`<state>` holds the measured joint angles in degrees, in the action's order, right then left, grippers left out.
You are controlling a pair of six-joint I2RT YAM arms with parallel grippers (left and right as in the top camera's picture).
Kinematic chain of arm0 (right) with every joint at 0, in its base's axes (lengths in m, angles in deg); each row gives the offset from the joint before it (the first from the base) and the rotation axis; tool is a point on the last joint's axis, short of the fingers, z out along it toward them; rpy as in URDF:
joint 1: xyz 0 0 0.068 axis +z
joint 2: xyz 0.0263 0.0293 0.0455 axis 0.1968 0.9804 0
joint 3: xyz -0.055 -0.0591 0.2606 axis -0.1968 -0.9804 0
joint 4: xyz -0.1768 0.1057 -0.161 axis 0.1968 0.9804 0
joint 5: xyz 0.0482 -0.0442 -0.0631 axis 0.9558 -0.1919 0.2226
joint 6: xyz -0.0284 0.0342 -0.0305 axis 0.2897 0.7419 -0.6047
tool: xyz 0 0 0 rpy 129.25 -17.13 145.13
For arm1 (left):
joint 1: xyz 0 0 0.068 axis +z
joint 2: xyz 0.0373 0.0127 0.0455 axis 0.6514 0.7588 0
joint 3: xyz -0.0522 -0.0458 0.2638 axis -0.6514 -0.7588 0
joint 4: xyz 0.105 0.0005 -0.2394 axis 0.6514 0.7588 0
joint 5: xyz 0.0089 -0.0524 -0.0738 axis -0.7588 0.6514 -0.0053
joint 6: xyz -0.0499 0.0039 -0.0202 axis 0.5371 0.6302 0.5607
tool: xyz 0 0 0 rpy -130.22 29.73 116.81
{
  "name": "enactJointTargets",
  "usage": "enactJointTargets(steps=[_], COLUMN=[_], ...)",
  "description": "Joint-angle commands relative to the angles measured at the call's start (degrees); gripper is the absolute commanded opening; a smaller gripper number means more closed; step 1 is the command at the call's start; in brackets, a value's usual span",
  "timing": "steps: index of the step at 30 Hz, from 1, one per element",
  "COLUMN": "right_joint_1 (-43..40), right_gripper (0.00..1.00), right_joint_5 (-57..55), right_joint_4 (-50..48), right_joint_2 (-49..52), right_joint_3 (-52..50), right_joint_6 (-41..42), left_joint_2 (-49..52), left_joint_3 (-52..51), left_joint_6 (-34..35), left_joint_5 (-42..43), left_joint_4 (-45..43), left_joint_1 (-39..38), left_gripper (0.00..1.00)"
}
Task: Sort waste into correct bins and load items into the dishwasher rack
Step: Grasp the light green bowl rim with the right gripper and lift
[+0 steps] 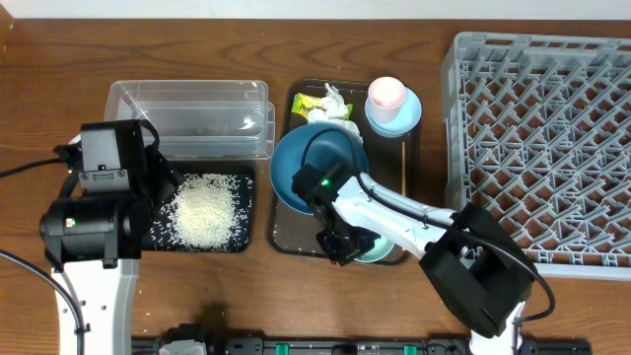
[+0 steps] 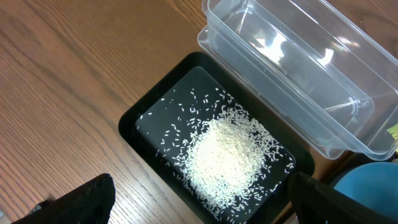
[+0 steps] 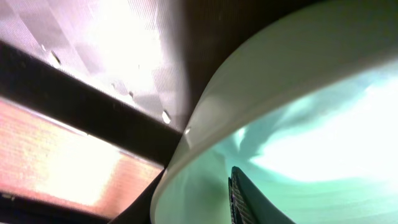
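My right gripper (image 1: 340,247) is down at the front of the brown serving tray (image 1: 284,237), closing on the rim of the pale blue bowl (image 1: 379,253). In the right wrist view the bowl's wall (image 3: 205,106) runs between the gripper's (image 3: 193,205) two fingers, one inside and one outside. Behind the bowl lies the large dark blue dish (image 1: 291,168). My left gripper (image 2: 199,199) hangs open over the left edge of the black tray (image 2: 134,118), which holds a heap of rice (image 2: 227,155). The clear tub (image 1: 187,108) is beyond it.
At the back of the brown tray are crumpled tissue (image 1: 336,103), a yellow-green wrapper (image 1: 308,103), and a pink cup (image 1: 386,94) on a pale blue saucer (image 1: 410,114). A thin wooden stick (image 1: 404,168) lies along its right side. The grey rack (image 1: 552,138) fills the right.
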<state>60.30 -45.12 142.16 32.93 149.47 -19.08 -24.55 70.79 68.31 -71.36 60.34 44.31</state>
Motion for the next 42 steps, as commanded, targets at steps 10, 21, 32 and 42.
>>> enactJointTargets(steps=[10,21,32,42], right_joint_1=[0.35,0.7,1.18,1.2], right_gripper=[0.01,0.58,0.34,0.24], right_joint_5=[-1.16,-1.7,-3.74,-3.48], right_joint_4=[1.81,-2.93,-11.34,-11.19], right_joint_2=[-9.16,-10.25,-8.68,-8.72], right_joint_3=[0.74,0.09,-5.64,-6.01], right_joint_6=[0.81,1.73,6.25,7.91], left_joint_2=[0.26,0.26,0.26,0.26], left_joint_3=[0.7,0.7,0.7,0.7], left_joint_6=[-0.11,-0.11,-0.11,-0.11], left_joint_5=[-1.31,-1.31,-1.31,-1.31], left_joint_4=[0.26,0.26,0.26,0.26], left_joint_1=[0.28,0.28,0.28,0.28], left_gripper=[0.91,0.91,0.91,0.91])
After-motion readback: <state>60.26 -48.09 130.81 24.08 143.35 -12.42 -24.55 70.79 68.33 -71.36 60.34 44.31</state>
